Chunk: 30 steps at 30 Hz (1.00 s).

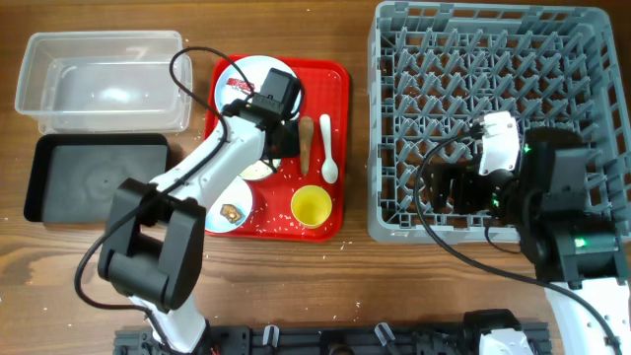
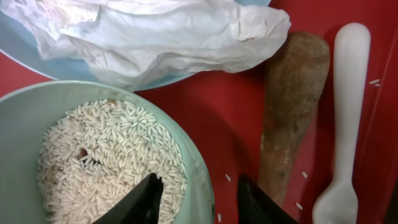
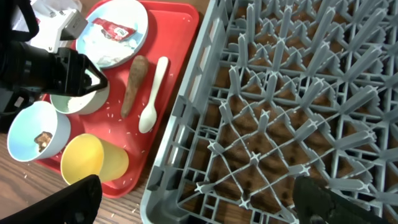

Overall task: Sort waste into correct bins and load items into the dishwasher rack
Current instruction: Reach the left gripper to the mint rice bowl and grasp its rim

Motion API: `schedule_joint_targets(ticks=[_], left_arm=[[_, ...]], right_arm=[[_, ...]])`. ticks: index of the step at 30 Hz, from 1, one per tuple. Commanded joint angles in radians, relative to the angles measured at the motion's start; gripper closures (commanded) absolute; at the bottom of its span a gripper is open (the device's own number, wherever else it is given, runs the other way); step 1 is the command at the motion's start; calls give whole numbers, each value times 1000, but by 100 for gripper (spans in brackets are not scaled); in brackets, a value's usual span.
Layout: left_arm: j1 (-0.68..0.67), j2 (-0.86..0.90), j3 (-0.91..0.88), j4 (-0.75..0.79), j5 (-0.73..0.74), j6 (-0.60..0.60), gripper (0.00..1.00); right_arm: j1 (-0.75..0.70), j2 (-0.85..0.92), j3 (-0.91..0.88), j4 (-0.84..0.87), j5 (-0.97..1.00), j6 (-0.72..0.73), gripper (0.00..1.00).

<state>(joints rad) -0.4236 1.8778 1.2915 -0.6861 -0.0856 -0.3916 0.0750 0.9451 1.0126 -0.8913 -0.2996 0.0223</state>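
My left gripper (image 1: pixel 275 148) (image 2: pixel 199 199) is closing and straddles the rim of a pale green bowl (image 1: pixel 258 170) (image 2: pixel 198 163) full of white rice (image 2: pixel 106 149). One finger is over the rice, the other over the red tray (image 1: pixel 335 89). Behind the bowl, a crumpled white napkin (image 2: pixel 155 31) and a red-and-white sachet (image 1: pixel 237 84) lie on the pale blue plate (image 1: pixel 248 71). A brown stick (image 1: pixel 307 138) (image 2: pixel 292 106) and a white spoon (image 1: pixel 327 153) (image 2: pixel 345 112) lie to the right. My right gripper (image 1: pixel 439 182) (image 3: pixel 199 205) is open and empty above the grey rack (image 1: pixel 493 59) near its front left corner.
A second bowl (image 1: pixel 229 209) (image 3: pixel 28 127) holds a small brown lump (image 3: pixel 42 140). A yellow cup (image 1: pixel 312 205) (image 3: pixel 87 158) stands at the tray's front. The clear tub (image 1: pixel 108 123) and black tray (image 1: pixel 94 177) sit at far left. Rice grains lie scattered on the tray.
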Motion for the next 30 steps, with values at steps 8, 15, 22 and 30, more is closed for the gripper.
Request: schedule_joint_targets(ticks=[8,15,22,30], left_arm=[[-50,36,-4,29,-18,-6,72],[-50,37,-14,38,-51,-10,88],[-50,69,-14,48,-69,-10,88],[-50,97,-14,47,-69,-10,96]], right_arm=[[-2,29,13,0,-16,6,0],[-2,29,13,0,-16,6,0],[-2,29,13,0,-16,6,0],[-2,29,13,0,-16,4,0]])
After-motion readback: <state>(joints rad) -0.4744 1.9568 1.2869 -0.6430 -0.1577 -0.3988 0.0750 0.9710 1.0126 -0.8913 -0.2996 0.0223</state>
